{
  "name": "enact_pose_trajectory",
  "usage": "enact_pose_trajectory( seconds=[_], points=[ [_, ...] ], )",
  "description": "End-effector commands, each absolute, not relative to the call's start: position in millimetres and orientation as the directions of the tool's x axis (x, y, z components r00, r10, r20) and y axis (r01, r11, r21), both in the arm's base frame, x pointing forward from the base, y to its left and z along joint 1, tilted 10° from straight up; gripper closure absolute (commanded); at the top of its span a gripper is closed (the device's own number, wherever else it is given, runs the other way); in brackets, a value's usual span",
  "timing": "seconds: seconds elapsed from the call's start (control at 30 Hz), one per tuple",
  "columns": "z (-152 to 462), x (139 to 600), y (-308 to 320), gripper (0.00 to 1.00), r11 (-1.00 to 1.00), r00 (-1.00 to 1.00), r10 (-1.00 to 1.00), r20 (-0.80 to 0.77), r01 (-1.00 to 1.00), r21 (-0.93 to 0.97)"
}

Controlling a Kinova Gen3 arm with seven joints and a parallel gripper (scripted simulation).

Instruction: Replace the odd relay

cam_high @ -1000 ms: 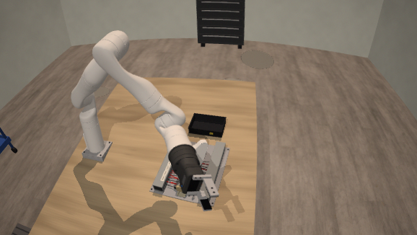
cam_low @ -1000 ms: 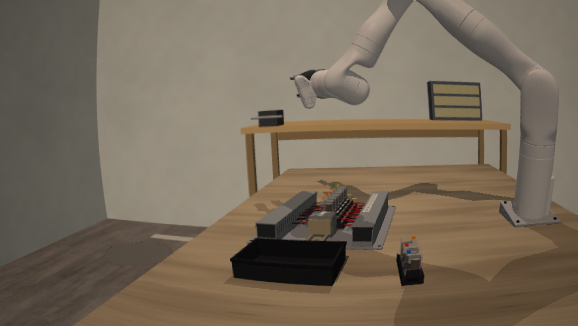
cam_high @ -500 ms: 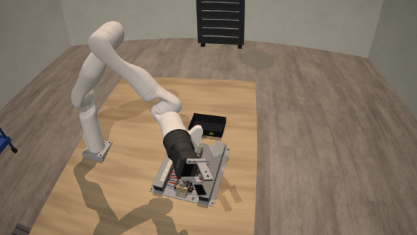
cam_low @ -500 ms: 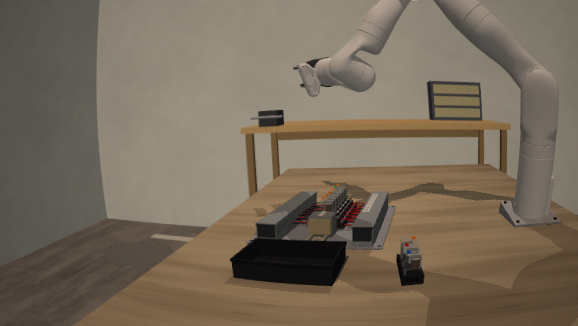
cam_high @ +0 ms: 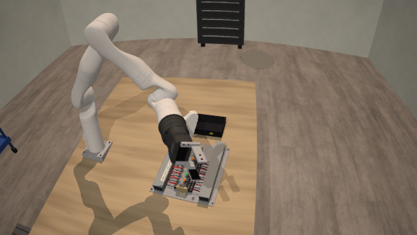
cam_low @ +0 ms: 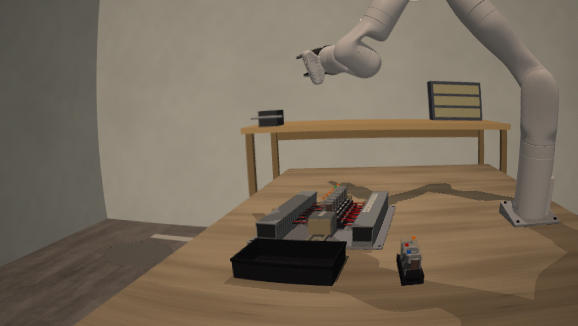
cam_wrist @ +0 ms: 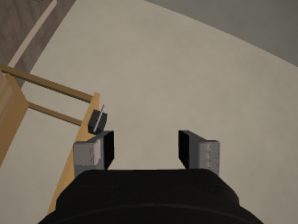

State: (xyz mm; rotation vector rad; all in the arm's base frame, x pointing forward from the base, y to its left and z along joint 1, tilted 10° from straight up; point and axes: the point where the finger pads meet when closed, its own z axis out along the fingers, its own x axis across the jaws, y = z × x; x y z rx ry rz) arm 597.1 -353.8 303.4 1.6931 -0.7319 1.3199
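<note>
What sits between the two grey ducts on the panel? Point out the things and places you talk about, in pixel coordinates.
The relay row [cam_high: 185,174] [cam_low: 336,199], with red wires [cam_high: 174,175] [cam_low: 353,212] beside it, and a beige block [cam_high: 182,190] [cam_low: 321,224] at one end. The top and exterior views show it.

Jaws higher and drawn back.
The black tray [cam_high: 202,132] [cam_low: 285,270] now sits nearer them, as far as the angle shows.
</note>
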Motion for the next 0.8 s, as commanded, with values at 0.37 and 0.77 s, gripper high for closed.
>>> enact_pose_trajectory(
  seconds=[0.37,0.77],
  points=[
    [344.2,582.4,-336.2,0.00,-0.471,0.260,0.058,0.964,-0.844,0.256],
    [367.7,570.7,-322.2,0.00,-0.472,0.264,0.056,0.963,-0.843,0.259]
  ],
)
